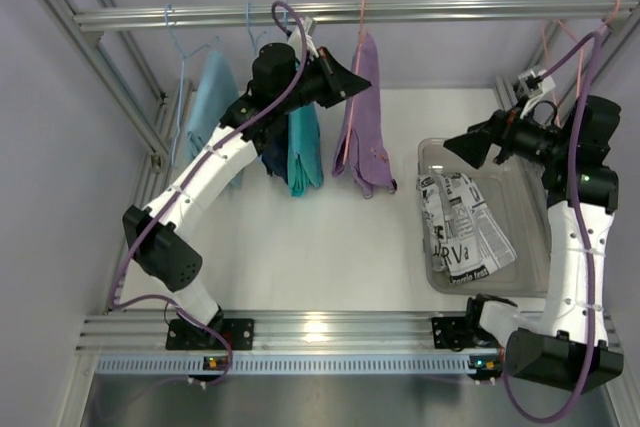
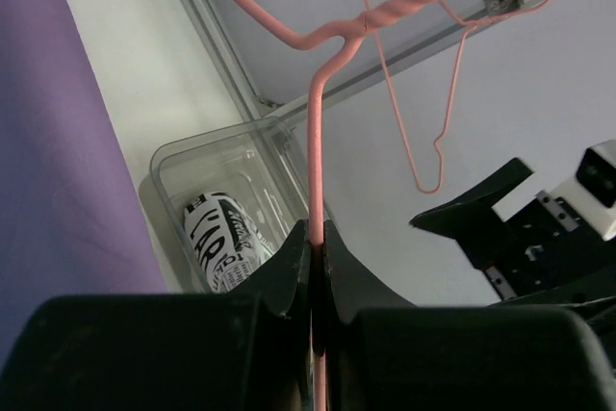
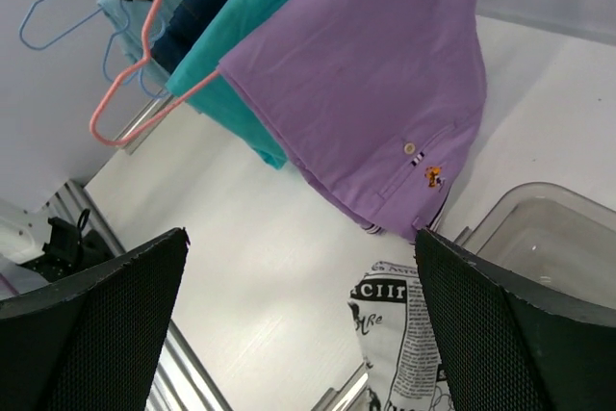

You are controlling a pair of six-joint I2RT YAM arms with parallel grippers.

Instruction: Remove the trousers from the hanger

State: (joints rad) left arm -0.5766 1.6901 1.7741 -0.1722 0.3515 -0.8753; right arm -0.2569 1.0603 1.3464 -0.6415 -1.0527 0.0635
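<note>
Left pincer [image 2: 316,236] is clamping shut on the thin pink hanger [image 2: 314,141], gripping its wire just below the twisted neck. Purple trousers [image 1: 362,117] are draping over that hanger, which is hanging from the rail [image 1: 450,13] between the teal clothes [image 1: 305,152] and the clear tub [image 1: 505,197]. Right pincer [image 1: 470,147] is hovering wide open near the tub, holding nothing. Judging from this, the thin wire is risking a twist or slip in the grip, and a sideways pull could be snagging the hook on the rail.

purple trousers [image 3: 366,74] cropped at top edge, bar of pink hanger [image 3: 171,103] hidden inside them, printed cloth [image 3: 399,344] cropped below
</note>
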